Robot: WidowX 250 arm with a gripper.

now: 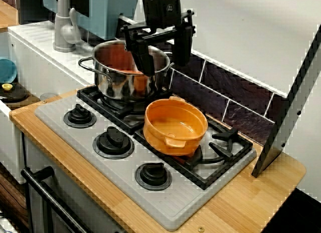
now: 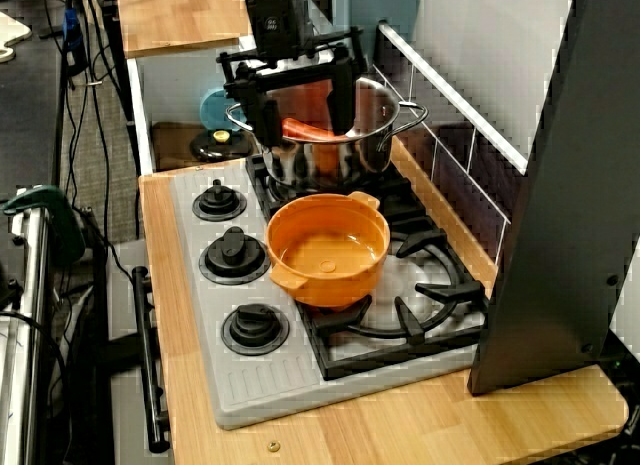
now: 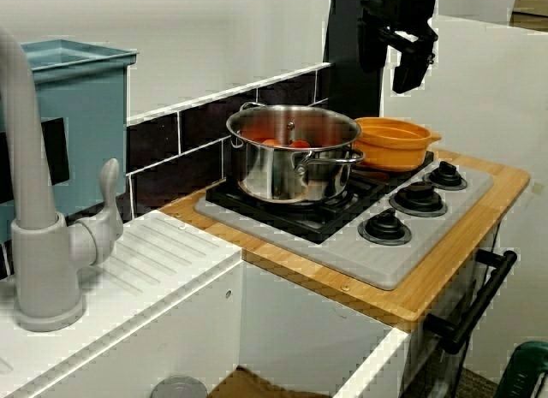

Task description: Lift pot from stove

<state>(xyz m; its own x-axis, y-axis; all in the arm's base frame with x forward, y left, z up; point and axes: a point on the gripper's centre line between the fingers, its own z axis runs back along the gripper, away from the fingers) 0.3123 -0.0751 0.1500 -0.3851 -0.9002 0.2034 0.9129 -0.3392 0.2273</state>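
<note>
On the far left burner of the stove (image 1: 165, 205) stands a steel pot (image 1: 123, 75), and my gripper (image 1: 163, 55) hangs above the orange pot, fingers spread and holding nothing. To the steel pot's right, the orange pot (image 1: 175, 125) sits on the near-right burner grate.

no text can be read with confidence. a small pale marking sits on the black housing above the hand (image 1: 161, 52), too small and blurred to make out. nothing else carries lettering.

Toy kitchen, stove (image 1: 150, 158) in wooden counter (image 1: 241, 208), faucet (image 3: 38, 227), tiled backsplash (image 1: 235, 105)
</note>
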